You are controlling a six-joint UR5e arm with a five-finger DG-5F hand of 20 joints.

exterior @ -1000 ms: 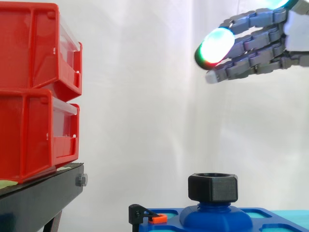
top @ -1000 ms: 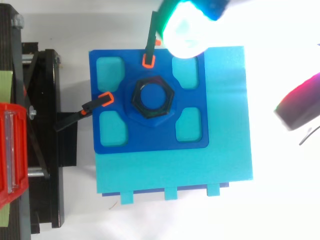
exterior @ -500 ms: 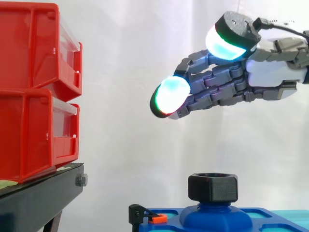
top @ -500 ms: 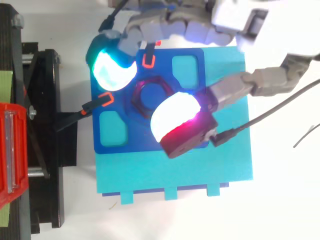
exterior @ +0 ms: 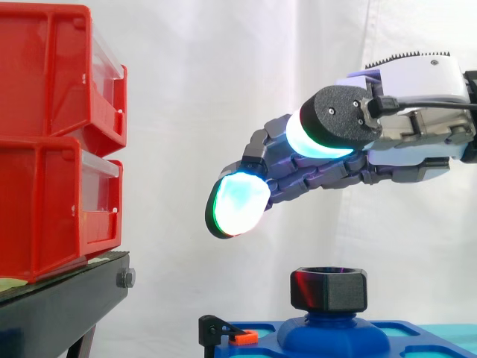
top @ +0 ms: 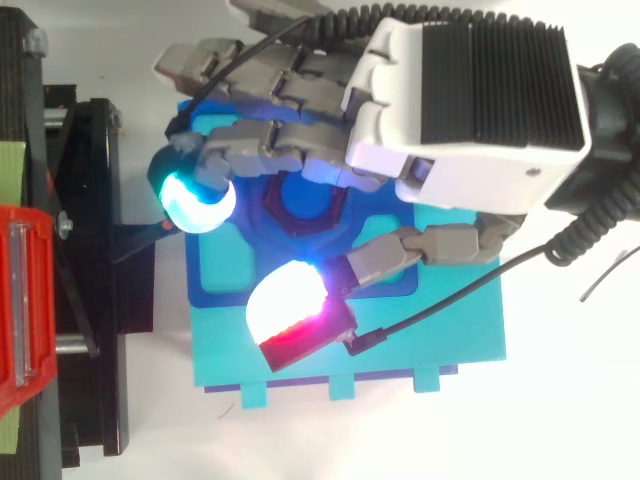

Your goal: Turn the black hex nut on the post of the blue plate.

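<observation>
The black hex nut (exterior: 329,289) sits on the raised post (exterior: 332,335) of the blue plate (top: 228,272). My hand (exterior: 406,142) hovers above it, open, with its fingers stretched leftward and slightly bent. The glowing fingertips (exterior: 237,206) hang a little above and to the left of the nut, clear of it. In the top view the hand (top: 470,110) covers the plate's far half, and the nut (top: 300,202) shows partly beneath the fingers. The thumb's pad (top: 285,308) lies over the plate's near edge.
Two stacked red bins (exterior: 52,134) rest on a black stand (exterior: 67,302) to the left. The blue plate lies on a cyan base (top: 455,335). A black clamp with an orange tip (exterior: 240,337) holds the plate at its left edge.
The hand has come down and moved left, from the upper right to a place right over the nut. The nut and plate have not moved.
</observation>
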